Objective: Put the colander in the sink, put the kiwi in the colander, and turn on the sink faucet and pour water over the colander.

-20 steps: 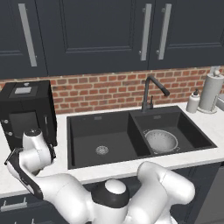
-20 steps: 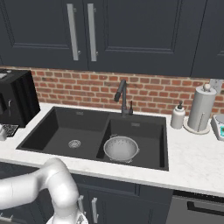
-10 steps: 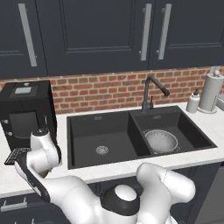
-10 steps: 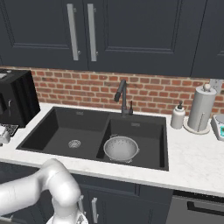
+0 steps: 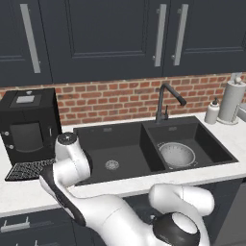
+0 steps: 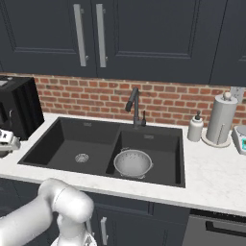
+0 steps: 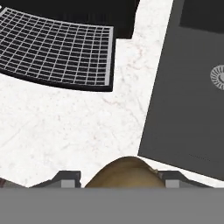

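The brown kiwi (image 7: 123,172) sits between my gripper's (image 7: 120,180) fingertips (image 7: 66,179), which are shut on it above the white counter, just beside the left edge of the black sink (image 7: 183,109). My hand (image 5: 72,153) hovers at the left basin's rim. The silvery colander (image 5: 177,154) (image 6: 133,162) rests in the right basin of the sink (image 5: 120,144) (image 6: 62,144). The dark faucet (image 5: 166,100) (image 6: 134,106) stands behind the divider, its spout over the right basin. No water is visible.
A black coffee machine (image 5: 29,122) stands at the left with a black grid tray (image 7: 57,48) (image 5: 26,169) in front of it, close to my hand. A soap dispenser (image 5: 212,111) and paper towel roll (image 5: 231,101) stand right of the sink.
My hand has moved right and slightly up from the counter's left part toward the left basin. The colander and faucet have not moved.
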